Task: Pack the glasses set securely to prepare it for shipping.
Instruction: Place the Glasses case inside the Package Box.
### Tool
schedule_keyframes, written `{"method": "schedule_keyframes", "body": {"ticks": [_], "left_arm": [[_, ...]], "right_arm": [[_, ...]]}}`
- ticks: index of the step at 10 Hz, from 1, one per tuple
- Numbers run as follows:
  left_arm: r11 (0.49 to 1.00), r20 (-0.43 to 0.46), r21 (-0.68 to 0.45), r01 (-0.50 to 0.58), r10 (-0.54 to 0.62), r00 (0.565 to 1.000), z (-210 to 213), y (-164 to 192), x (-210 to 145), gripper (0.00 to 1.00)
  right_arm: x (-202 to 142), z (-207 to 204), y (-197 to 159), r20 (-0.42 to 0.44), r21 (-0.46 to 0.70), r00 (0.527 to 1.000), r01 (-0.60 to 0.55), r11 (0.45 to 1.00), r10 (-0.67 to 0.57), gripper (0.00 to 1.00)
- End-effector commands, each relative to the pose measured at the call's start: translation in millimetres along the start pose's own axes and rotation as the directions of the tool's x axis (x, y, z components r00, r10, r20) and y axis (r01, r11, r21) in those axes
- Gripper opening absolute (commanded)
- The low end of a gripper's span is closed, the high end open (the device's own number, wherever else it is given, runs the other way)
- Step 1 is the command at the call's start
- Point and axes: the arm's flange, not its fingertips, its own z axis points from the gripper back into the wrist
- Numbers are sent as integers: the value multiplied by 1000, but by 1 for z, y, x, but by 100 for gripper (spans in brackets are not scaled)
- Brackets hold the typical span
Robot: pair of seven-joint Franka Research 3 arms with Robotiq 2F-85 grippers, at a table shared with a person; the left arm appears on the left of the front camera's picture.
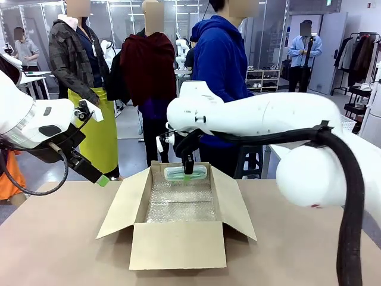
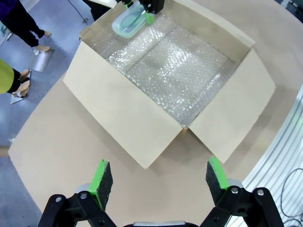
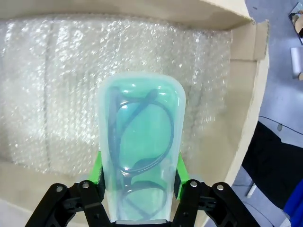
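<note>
A pale mint green glasses case (image 3: 139, 142), semi-clear with dark frames inside, is held between the pads of my right gripper (image 3: 138, 176). It hangs over the far end of the open cardboard box (image 1: 178, 244), also seen as the mint case (image 1: 186, 173) under my right gripper (image 1: 188, 174) and as the mint case (image 2: 129, 21) from the left wrist. My left gripper (image 2: 158, 177) stands open and empty above the table, left of the box, and shows as my left gripper (image 1: 98, 177) in the front view. The pink-white case is out of view.
Bubble wrap (image 1: 181, 202) lines the box floor. The box flaps (image 1: 122, 202) stand open to both sides. The brown table (image 1: 59, 250) surrounds the box. A person in a blue hoodie (image 1: 220, 59) stands at the far side, with others behind.
</note>
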Motion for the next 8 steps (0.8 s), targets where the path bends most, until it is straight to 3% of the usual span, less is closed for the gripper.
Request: {"method": "schedule_keyframes", "body": {"ticks": [1, 3, 8], "left_arm": [[1000, 6, -11, 2, -2, 1000, 0, 1, 0, 100], [1000, 6, -11, 2, -2, 1000, 0, 1, 0, 100], [1000, 6, -11, 2, -2, 1000, 0, 1, 0, 100]], "right_arm": [[15, -4, -27, -14, -13, 1000, 1, 1000, -1, 64], [10, -22, -36, 18, -7, 1000, -11, 1000, 11, 64], [10, -55, -29, -10, 55, 1000, 3, 998, -3, 64]]}}
